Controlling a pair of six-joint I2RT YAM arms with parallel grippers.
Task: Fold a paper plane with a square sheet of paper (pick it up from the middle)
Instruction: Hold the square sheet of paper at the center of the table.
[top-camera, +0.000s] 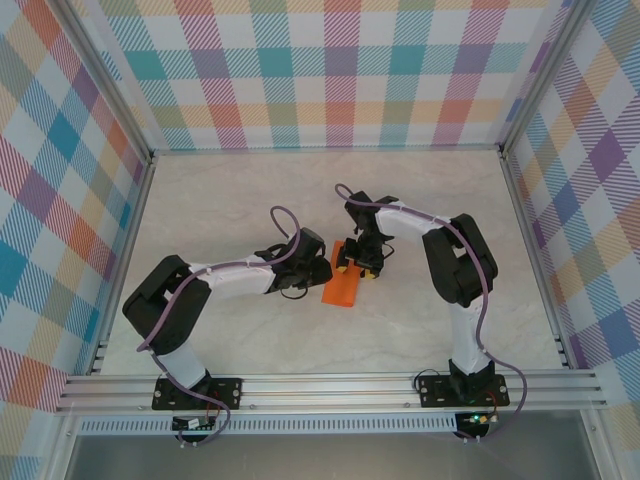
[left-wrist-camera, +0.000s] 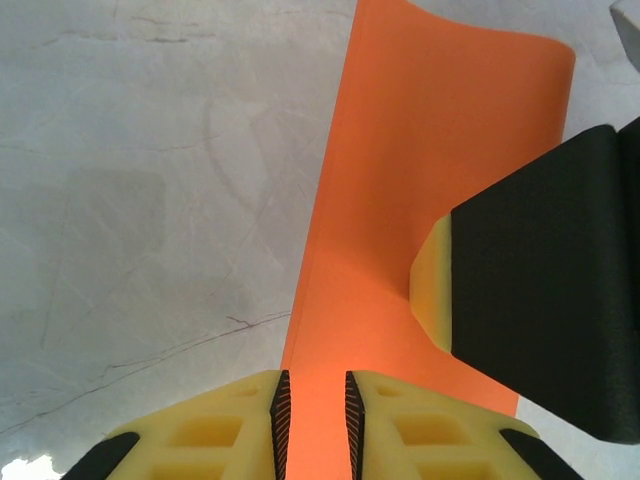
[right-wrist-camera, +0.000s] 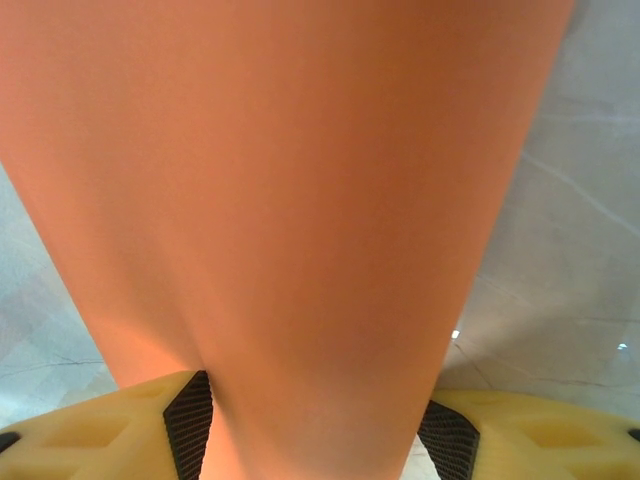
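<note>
Both tools are at the orange paper sheet (top-camera: 340, 290), not gripping it (left-wrist-camera: 150, 200): left tool (left-wrist-camera: 313, 405) closing above it, right tool (right-wrist-camera: 315, 425) open wider around it. Sheet is blocking the right wrist view, hiding its fold shape.

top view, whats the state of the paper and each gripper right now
paper: folded narrow and bowed, not yet a plane
left gripper: jaws narrow, paper below the gap, not gripped
right gripper: jaws wide, open around the bowed paper
</note>
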